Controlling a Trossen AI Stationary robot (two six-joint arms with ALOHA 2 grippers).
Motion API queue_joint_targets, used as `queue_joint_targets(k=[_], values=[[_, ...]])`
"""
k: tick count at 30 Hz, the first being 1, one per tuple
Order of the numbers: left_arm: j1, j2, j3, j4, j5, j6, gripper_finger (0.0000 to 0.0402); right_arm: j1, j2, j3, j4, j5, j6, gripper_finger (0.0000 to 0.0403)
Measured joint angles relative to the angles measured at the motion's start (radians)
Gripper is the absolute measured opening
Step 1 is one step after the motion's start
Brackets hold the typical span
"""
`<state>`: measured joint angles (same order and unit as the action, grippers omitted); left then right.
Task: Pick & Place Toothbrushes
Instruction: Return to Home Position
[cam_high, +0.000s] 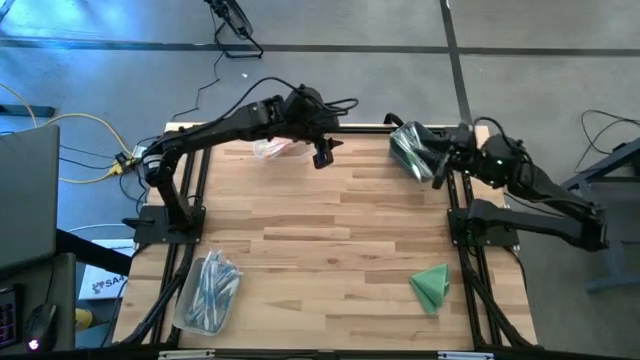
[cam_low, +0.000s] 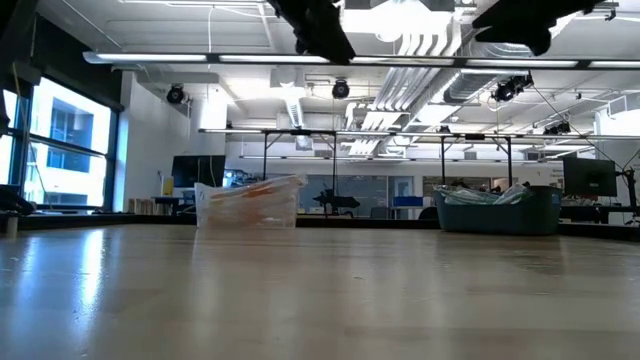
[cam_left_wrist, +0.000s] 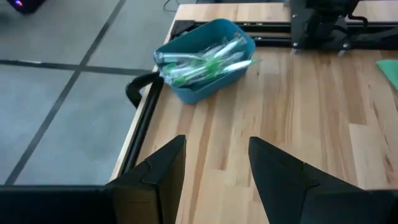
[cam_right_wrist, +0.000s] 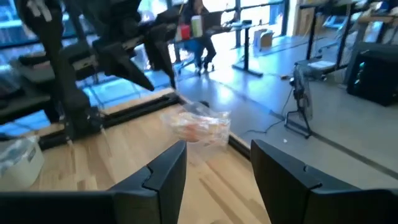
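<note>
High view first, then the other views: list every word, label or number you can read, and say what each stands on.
White item beside the left edge of the table: dark print, partly hidden and too small to read.
Blue bin, clear bin, green cloth: no text visible.
Nothing else is legible in any view.
</note>
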<state>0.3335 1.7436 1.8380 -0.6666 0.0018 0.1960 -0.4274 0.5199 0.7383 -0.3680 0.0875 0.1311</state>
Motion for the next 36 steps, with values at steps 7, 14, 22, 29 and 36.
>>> queue_joint_targets(k=[7,14,22,29,36], values=[[0.0,-0.05,0.0,-0.034,0.044,0.001,0.0171,0.0,-0.141,-0.018,-0.025,0.067,0.027,0.0172],[0.0,-0.108,0.0,-0.107,0.046,0.003,0.0171,0.0,-0.266,-0.019,-0.126,0.126,0.045,0.0172],[0.015,-0.173,0.0,-0.15,0.024,-0.002,0.0171,0.0,-0.381,-0.019,-0.19,0.149,0.049,0.0172],[0.027,-0.282,-0.142,-0.088,0.018,-0.064,0.0171,0.0,-0.463,-0.019,-0.261,0.18,0.062,0.0172],[0.026,-0.504,-0.475,0.185,0.023,-0.148,0.0171,0.0,-0.486,-0.019,-0.272,0.211,0.089,0.0172]])
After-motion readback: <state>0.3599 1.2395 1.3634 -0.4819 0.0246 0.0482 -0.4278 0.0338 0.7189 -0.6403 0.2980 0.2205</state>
